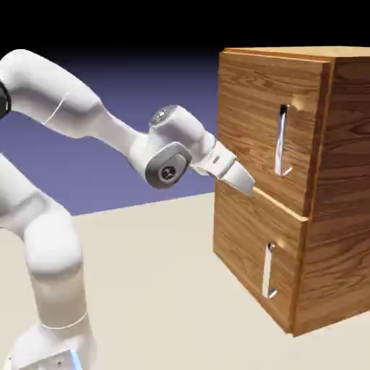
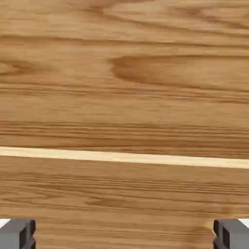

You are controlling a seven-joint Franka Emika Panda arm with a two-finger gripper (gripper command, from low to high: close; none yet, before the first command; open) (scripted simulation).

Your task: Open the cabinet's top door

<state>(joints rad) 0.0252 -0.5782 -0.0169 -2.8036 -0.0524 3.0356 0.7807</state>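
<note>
Wood grain of the cabinet (image 2: 124, 73) fills the hand view, finger tips (image 2: 17, 234) spread wide, holding nothing; outside, the gripper (image 1: 244, 182) nears the top door (image 1: 267, 123) on the beige table (image 1: 159, 289)

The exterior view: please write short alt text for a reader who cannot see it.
A white robot arm holds its pincer at the front of a wooden cabinet, near the seam below the top door. Both doors look shut; each silver handle is untouched.
</note>
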